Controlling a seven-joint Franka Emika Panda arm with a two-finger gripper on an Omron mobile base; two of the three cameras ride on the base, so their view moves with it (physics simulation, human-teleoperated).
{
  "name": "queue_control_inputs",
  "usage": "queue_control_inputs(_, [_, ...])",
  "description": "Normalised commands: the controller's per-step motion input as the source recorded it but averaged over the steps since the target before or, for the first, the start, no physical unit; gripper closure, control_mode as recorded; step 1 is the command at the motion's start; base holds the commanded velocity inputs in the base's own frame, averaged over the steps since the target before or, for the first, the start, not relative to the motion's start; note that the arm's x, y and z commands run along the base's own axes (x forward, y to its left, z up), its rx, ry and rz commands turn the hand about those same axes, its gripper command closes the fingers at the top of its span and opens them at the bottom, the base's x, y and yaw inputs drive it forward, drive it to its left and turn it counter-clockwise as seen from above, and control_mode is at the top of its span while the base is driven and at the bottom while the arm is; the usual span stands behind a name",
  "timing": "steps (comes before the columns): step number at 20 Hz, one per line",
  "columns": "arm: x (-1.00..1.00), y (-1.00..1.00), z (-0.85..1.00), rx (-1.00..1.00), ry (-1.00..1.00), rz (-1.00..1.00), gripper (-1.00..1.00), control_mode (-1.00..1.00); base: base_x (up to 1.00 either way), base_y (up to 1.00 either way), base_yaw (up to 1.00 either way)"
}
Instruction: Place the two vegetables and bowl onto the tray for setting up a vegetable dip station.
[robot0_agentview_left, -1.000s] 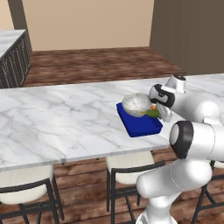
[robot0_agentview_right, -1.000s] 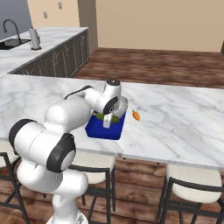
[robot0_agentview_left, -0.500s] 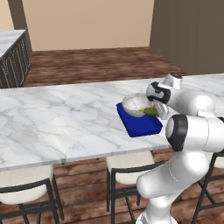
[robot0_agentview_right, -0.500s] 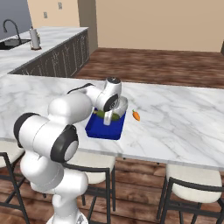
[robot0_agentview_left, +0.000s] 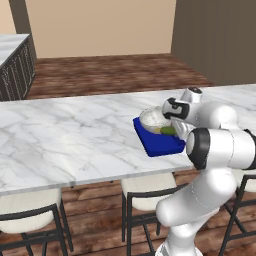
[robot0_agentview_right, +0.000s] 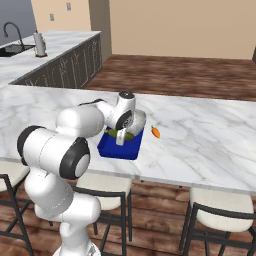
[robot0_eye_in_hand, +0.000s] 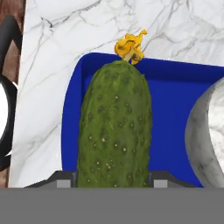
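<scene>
Marble counter (robot0_agentview_right: 210, 135) with blue tray (robot0_agentview_left: 161, 144), stone-look bowl (robot0_agentview_left: 152, 118) resting on it.
Right base view adds carrot (robot0_agentview_right: 155, 132) off-tray; gripper (robot0_eye_in_hand: 112, 178) clamped on cucumber (robot0_eye_in_hand: 114, 127) above tray.

Glossy white rounded arm segments (robot0_agentview_left: 220, 145), dark grey joint bands, bulbous shoulder, small dark fingertips (robot0_eye_in_hand: 65, 178)

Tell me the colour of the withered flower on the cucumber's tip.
Yellow-orange flower, on the bumpy dark green cucumber; hand view shows it best.
</scene>
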Motion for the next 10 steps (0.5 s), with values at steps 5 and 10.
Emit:
queue_control_inputs(5, [0.09,0.02,-0.23,0.00,0.00,0.00,1.00,-1.00,0.00,0.00,0.00])
queue_control_inputs(10, [0.02,0.00,-0.12,0.00,-0.01,0.00,1.00,-1.00,0.00,0.00,0.00])
